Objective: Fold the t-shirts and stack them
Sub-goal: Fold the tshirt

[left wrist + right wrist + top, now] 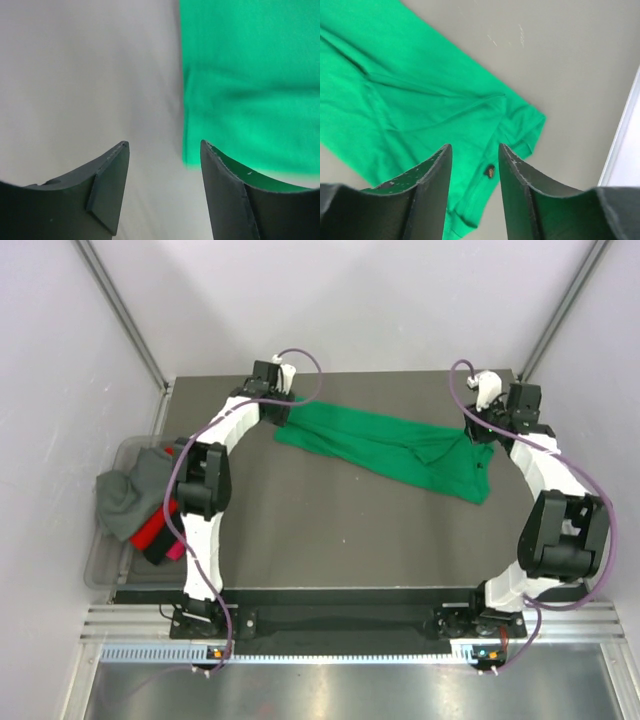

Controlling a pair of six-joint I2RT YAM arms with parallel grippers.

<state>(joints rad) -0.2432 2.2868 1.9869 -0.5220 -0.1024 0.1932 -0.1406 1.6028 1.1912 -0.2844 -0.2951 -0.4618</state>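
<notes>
Arms reach far (2 arcs); left gripper, right gripper parted, empty, flanking green t-shirt.

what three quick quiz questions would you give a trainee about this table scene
1. True or false: the bright green cloth t-shirt lies folded inside the clear plastic bin.
2. The left gripper and right gripper are: A both open, B both shut on cloth, C one of each.
3. What colour is the topmost crumpled shirt in the bin?
Key: 1 false; 2 A; 3 grey.
</notes>
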